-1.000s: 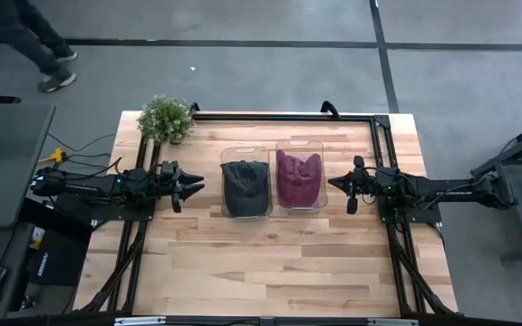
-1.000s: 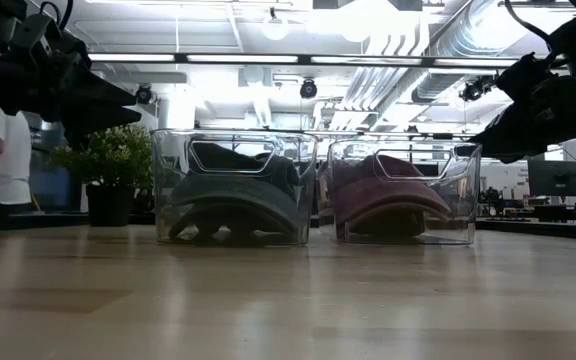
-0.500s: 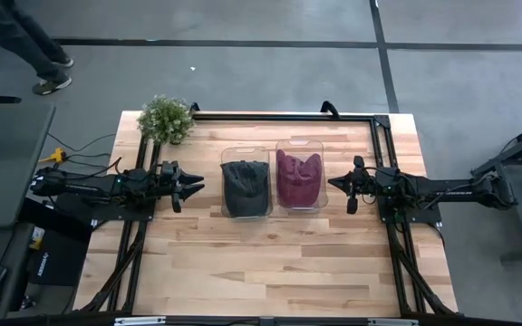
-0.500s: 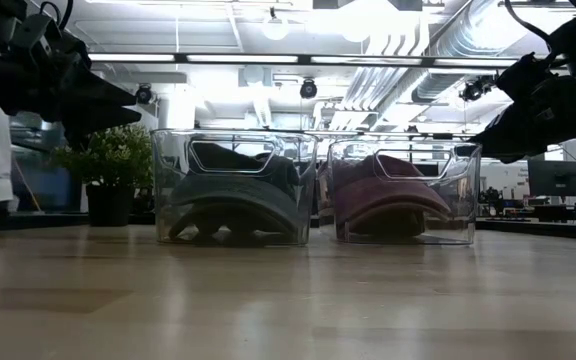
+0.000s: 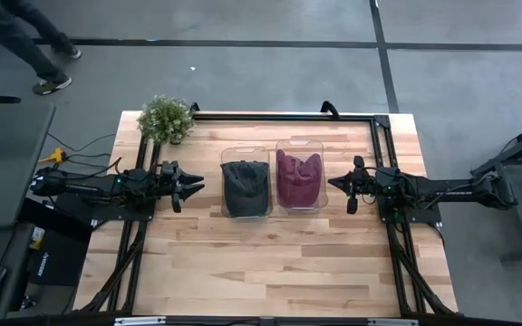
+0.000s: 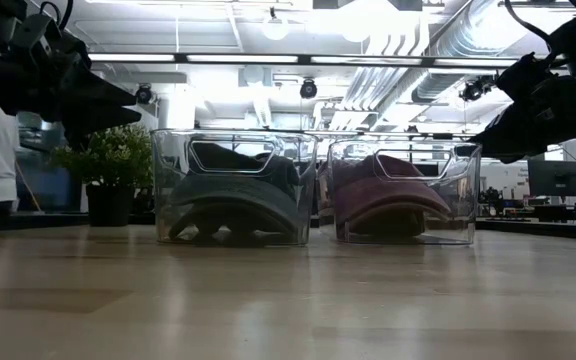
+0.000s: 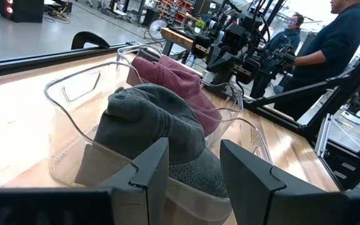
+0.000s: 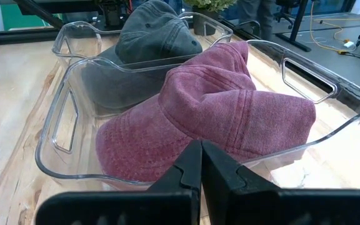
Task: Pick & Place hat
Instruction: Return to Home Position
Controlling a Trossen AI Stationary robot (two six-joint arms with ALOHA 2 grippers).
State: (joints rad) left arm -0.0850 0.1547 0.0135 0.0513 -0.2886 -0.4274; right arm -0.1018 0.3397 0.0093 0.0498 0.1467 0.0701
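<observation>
A dark grey cap (image 5: 245, 186) lies in a clear plastic bin (image 5: 226, 154) at mid-table; it also shows in the left wrist view (image 7: 161, 134). A maroon cap (image 5: 298, 177) lies in a second clear bin (image 5: 283, 145) just to its right, and shows in the right wrist view (image 8: 217, 115). My left gripper (image 5: 198, 184) hovers open and empty left of the grey cap's bin, above the table. My right gripper (image 5: 333, 184) hovers shut and empty right of the maroon cap's bin.
A small potted plant (image 5: 166, 119) stands at the table's far left corner. A black frame rail (image 5: 279, 116) runs along the far edge. A person (image 5: 25, 41) walks on the floor beyond the table's far left. Bare wood lies toward the near edge.
</observation>
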